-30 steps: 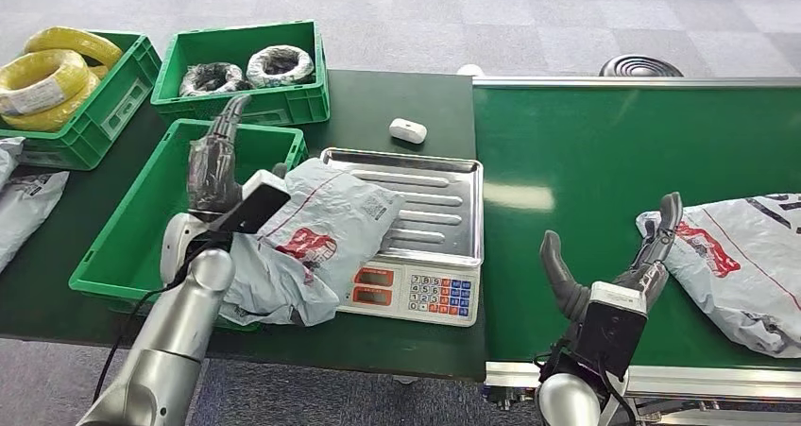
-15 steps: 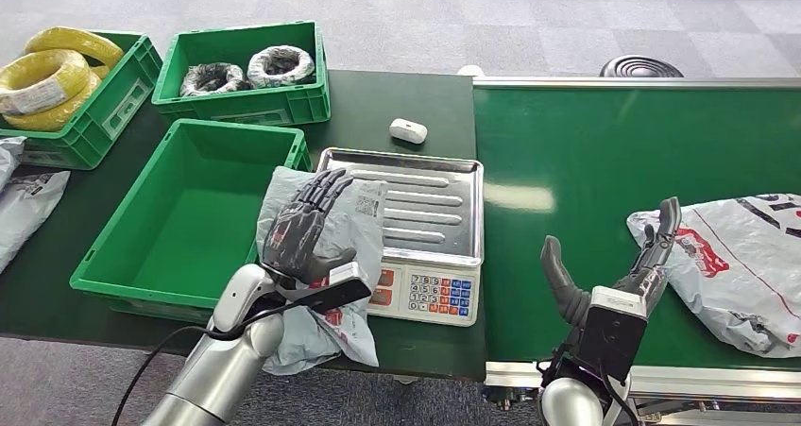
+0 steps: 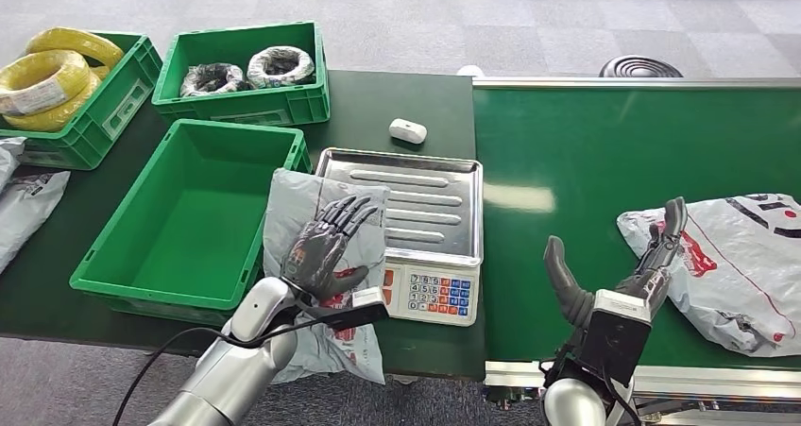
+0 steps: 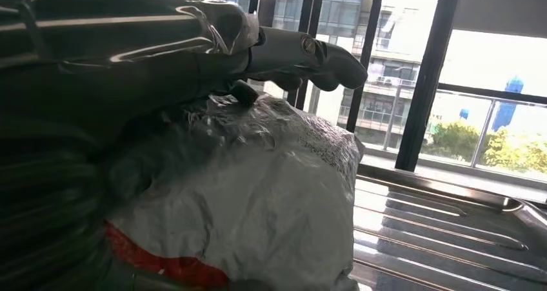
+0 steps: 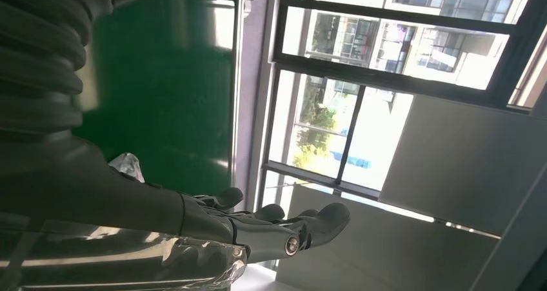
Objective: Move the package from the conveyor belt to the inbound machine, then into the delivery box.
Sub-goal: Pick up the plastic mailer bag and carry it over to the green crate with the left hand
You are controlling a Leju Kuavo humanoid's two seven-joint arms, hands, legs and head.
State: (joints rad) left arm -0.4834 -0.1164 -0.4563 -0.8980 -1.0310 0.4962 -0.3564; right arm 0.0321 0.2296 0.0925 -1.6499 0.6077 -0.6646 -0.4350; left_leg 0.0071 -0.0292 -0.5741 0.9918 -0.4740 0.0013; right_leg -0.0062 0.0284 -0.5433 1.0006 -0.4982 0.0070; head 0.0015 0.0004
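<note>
The left hand (image 3: 321, 248) grips the grey package (image 3: 326, 284), which hangs off the scale (image 3: 416, 220) at its 8 o'clock edge. The step in hand appears to be the transfer into the green delivery box (image 3: 184, 216); the next move calls for a swing toward 9 o'clock. The right hand (image 3: 619, 256) hovers spread wide, holding nothing, over the conveyor belt (image 3: 605, 152).

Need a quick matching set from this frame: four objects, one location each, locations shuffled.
Things:
1. yellow cable coils
2. small white case
3. grey package under the left hand
4. second grey package

Places:
A. conveyor belt
B. far-left green crate
C. bare table behind the scale
D. overlapping the scale's steel tray, hanging past the table edge

Pairs: 1-B, 2-C, 3-D, 4-A
</note>
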